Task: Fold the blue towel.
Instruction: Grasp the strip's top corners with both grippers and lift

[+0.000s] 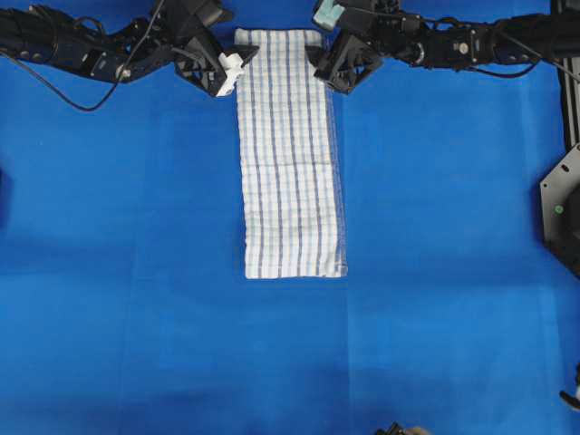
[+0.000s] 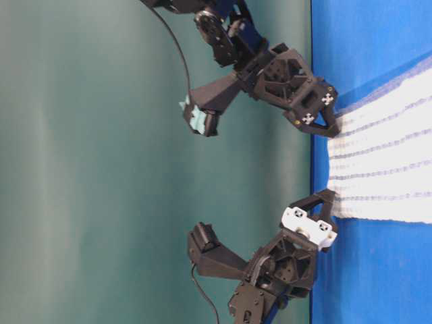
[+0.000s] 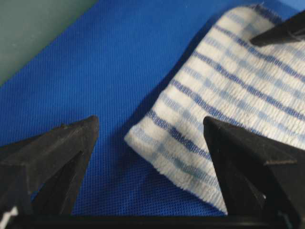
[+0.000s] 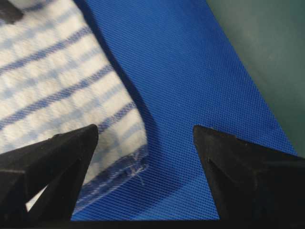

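While the blue-striped white towel (image 1: 293, 154) is lying flat as a long narrow strip on the blue table covering (image 1: 118, 272), its two far corners are being straddled by the left gripper (image 1: 228, 77) and the right gripper (image 1: 333, 71), both spread wide with nothing being grasped.
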Robot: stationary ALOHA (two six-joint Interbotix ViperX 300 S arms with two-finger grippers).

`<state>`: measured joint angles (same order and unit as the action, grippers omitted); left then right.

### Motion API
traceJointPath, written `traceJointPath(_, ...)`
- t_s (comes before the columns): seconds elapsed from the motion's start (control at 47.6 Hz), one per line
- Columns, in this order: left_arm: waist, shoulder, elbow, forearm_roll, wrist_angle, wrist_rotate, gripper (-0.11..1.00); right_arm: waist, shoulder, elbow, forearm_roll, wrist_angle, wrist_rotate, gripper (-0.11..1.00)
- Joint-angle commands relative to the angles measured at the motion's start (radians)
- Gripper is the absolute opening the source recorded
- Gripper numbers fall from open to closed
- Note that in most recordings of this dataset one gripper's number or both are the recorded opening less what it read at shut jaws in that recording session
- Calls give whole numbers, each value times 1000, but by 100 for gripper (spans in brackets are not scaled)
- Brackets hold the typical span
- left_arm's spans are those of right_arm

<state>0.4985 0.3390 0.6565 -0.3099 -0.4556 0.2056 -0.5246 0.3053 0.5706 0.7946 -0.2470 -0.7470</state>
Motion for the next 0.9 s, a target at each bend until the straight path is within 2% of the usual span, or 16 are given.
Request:
traceJointPath(0.0,0,-12,-15,3,-11,-2,87,0,2,-26,-2,-6,2,94)
traceJointPath(0.147,0,-2,-17,3,-9,-5,83,-2,31,-34,-2,-5,2,92)
traceJointPath(0.231,-2,8,-18,3,-2,-12,77,0,43,-34,-2,-5,2,86)
traceJointPath(0.294,-6,9,-20,3,9,-8,67,0,46,-34,-3,-2,2,73)
traceJointPath(0.441,-15,9,-23,8,17,21,23,2,44,-32,-3,14,2,30)
traceJointPath(0.525,-17,9,-26,12,17,25,5,3,44,-37,-2,37,2,12)
traceJointPath(0.651,-17,8,-35,12,18,29,4,6,40,-38,-3,51,2,-3)
traceJointPath(0.882,-17,-9,-55,12,34,64,4,6,-3,-26,-2,44,2,-3)
